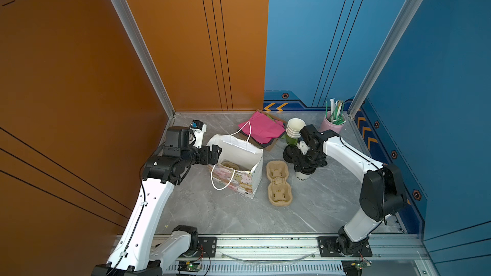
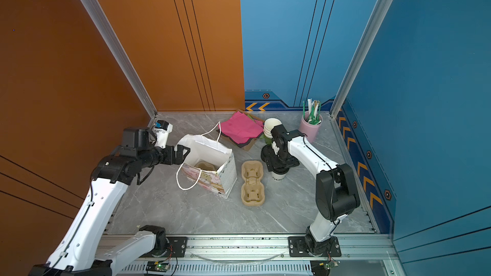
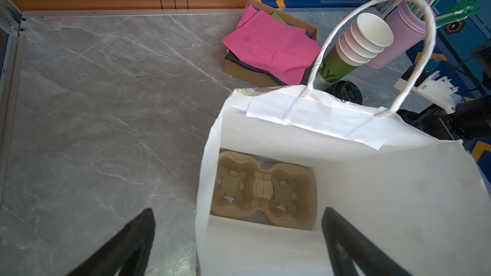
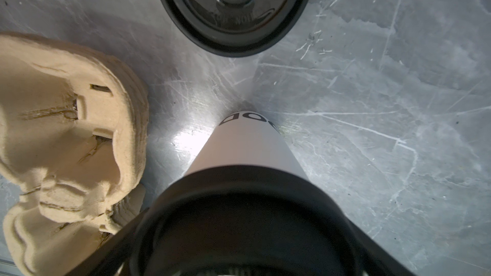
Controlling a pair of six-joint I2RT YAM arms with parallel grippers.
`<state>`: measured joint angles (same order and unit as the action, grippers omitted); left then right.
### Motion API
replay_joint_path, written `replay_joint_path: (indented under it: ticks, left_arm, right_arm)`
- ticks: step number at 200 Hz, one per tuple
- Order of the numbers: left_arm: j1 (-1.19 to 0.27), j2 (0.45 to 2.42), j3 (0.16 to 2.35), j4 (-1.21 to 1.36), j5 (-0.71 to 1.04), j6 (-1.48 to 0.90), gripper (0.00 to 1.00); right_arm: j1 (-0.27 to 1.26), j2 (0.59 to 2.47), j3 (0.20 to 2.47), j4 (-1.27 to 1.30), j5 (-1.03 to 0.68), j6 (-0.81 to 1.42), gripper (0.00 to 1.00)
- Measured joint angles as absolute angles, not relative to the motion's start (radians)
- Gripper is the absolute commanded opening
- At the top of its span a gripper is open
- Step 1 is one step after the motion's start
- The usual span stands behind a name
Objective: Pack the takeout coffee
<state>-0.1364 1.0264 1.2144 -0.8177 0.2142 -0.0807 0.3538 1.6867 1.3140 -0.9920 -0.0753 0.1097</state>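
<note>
The takeout coffee [image 1: 302, 178] stands upright on the grey table [image 1: 212, 213], outside the bag. It is a white paper cup with dark letters and a black lid. The right gripper [image 4: 244, 219] hangs right over it with its jaws spread wide, one black finger [image 4: 114, 245] on each side of the lid. Whether a finger touches the lid cannot be told. In both top views this gripper hides the lid, so only the low part of the cup shows.

Just left of the coffee in the top views, a brown cup carrier [image 1: 279, 183] with two holes lies flat on the table. Just behind the coffee sits a stack of black lids [image 1: 289, 152]. Behind that is a stack of white cups [image 1: 294, 130] with a green cup at the bottom. A pink pot [image 1: 333, 126] full of straws stands in the far right corner. Pink paper [image 1: 261, 128] lies in a brown box near the back wall.

Farther left, a white paper bag [image 1: 240, 152] stands open. A second cup carrier [image 3: 263, 192] lies at its bottom. The left gripper [image 1: 215, 153] is at the bag's left rim, jaws spread, holding nothing. In the left wrist view one of its fingers [image 3: 132, 240] is over the table and the other is over the bag's mouth.
</note>
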Motion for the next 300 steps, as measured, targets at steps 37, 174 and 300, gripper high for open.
replay_joint_path:
  ticks: [37, 174, 300]
  left_arm:
    - [-0.136, 1.026, 1.212, -0.817, 0.215, -0.081, 0.98]
    - [-0.136, 1.026, 1.211, -0.817, 0.215, -0.081, 0.98]
    - [-0.124, 1.015, 1.239, -0.815, 0.180, -0.119, 0.98]
  right_arm:
    - [0.354, 1.700, 1.314, -0.983, -0.075, 0.102, 0.95]
    - [0.353, 1.702, 1.311, -0.983, -0.080, 0.101, 0.89]
    - [0.366, 1.490, 1.483, -1.102, -0.113, 0.101, 0.84]
